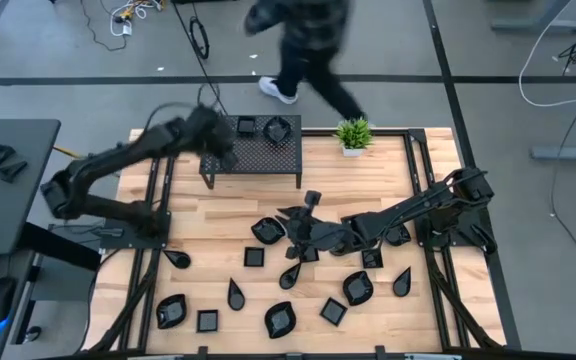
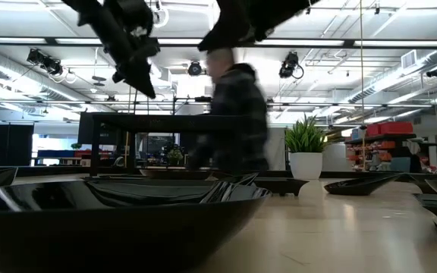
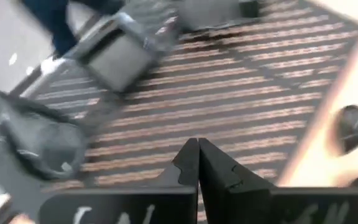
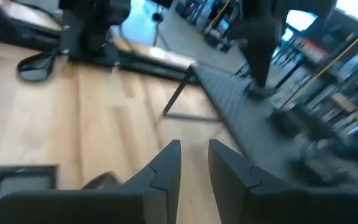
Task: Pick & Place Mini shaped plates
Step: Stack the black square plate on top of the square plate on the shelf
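Observation:
Several glossy black mini plates [image 1: 280, 320] lie scattered on the wooden table. Three more sit on the black mesh rack [image 1: 253, 155]: a teardrop one, a square one [image 1: 245, 126] and a wavy-rim one [image 1: 278, 128]. In the left wrist view they show as the teardrop plate, the square plate [image 3: 114, 59] and the wavy plate [image 3: 36, 137]. My left gripper [image 3: 197, 152] hovers above the rack's mesh top [image 3: 241, 93], shut and empty, also seen in the high view [image 1: 220, 148]. My right gripper [image 4: 194, 155] is open and empty over the table's middle [image 1: 306, 212], above a cluster of plates, pointing toward the rack [image 4: 241, 106].
A small green potted plant [image 1: 353, 133] stands at the table's far edge, right of the rack. A person [image 1: 298, 50] walks past behind the table, also seen in the low view [image 2: 234, 114]. A large plate rim [image 2: 112, 212] fills the low view's foreground.

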`<state>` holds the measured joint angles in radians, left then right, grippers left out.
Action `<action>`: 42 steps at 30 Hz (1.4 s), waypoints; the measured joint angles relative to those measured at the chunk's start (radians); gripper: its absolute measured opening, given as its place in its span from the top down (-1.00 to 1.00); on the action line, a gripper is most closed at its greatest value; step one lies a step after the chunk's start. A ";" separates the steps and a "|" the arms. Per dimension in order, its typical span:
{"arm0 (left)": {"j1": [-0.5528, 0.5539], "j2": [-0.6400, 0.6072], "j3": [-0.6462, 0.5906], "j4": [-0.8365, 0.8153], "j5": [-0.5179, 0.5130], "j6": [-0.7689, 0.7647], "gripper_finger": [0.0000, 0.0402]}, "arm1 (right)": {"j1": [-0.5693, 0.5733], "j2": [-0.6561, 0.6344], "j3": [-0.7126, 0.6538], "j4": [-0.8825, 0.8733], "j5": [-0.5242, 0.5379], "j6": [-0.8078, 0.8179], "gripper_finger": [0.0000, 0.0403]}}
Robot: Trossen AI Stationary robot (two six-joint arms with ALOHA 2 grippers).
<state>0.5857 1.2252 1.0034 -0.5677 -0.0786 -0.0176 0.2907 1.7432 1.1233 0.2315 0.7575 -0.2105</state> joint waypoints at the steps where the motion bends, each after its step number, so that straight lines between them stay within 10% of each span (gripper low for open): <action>1: -0.049 -0.035 -0.046 0.053 -0.020 -0.035 0.97 | -0.003 0.000 -0.014 -0.001 -0.022 0.029 0.58; 17: -0.752 -0.190 -0.607 0.780 -0.252 -0.383 0.94 | -0.129 0.000 -0.047 -0.271 -0.717 0.361 0.53; 27: -1.000 -0.005 -0.608 0.898 -0.058 -0.224 0.88 | -0.147 0.024 -0.047 -0.061 -0.718 0.287 0.35; 42: -1.115 0.369 -0.409 0.816 -0.241 -0.266 0.29 | -0.138 0.024 -0.047 0.001 -0.623 0.308 0.40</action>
<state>-0.5294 1.5946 0.5947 0.2488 -0.3195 -0.2839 0.1524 1.7676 1.0767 0.2321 0.1345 0.0979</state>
